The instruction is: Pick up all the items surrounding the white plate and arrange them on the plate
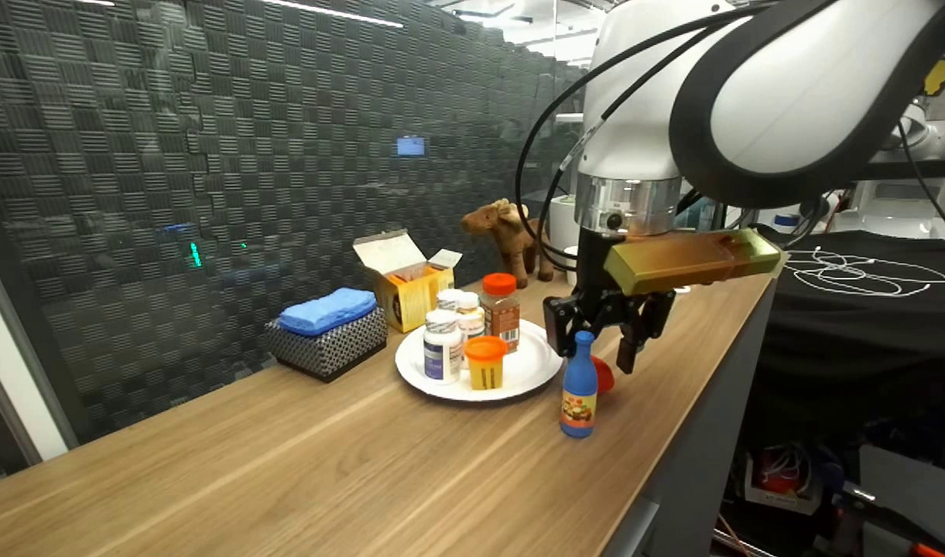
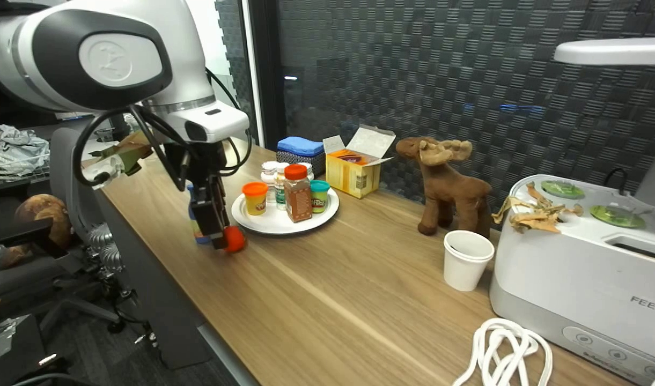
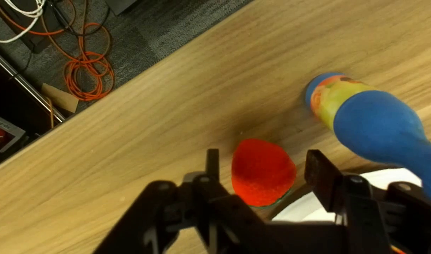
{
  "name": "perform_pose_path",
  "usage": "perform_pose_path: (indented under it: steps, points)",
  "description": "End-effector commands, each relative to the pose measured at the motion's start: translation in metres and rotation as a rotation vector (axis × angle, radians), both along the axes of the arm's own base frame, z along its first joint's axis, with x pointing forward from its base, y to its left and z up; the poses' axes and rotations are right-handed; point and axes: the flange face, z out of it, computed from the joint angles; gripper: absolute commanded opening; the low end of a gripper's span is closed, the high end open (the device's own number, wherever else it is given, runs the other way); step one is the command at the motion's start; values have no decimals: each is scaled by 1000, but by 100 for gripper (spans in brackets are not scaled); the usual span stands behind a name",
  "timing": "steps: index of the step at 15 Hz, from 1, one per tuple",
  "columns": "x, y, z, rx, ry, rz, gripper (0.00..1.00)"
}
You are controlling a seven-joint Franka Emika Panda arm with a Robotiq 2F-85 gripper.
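End effector (image 3: 262, 161) parted, gripping nothing; red object (image 3: 263, 174) between its fingers (image 3: 323, 180), blue bottle (image 1: 579, 387) upright just beside, white plate (image 1: 531, 371) near.

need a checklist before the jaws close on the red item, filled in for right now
1. Jaws open: ok.
2. Red item between the jaws: ok, as the wrist view shows it.
3. Jaws low enough to grip it: cannot tell.
4. Blue bottle clear of the jaws: cannot tell, it stands close by.
5. Bare room on the white plate: ok, some shows along its edge.
6. Blue bottle on the plate: not ok, it stands beside it.
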Motion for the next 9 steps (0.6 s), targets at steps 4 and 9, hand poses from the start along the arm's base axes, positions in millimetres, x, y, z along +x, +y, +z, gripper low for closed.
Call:
perform_pose_path:
  steps: [4,9]
  points:
    - [-1,-5,5,14,-26,5,19]
    - [-2,-4,0,8,-21,16,0]
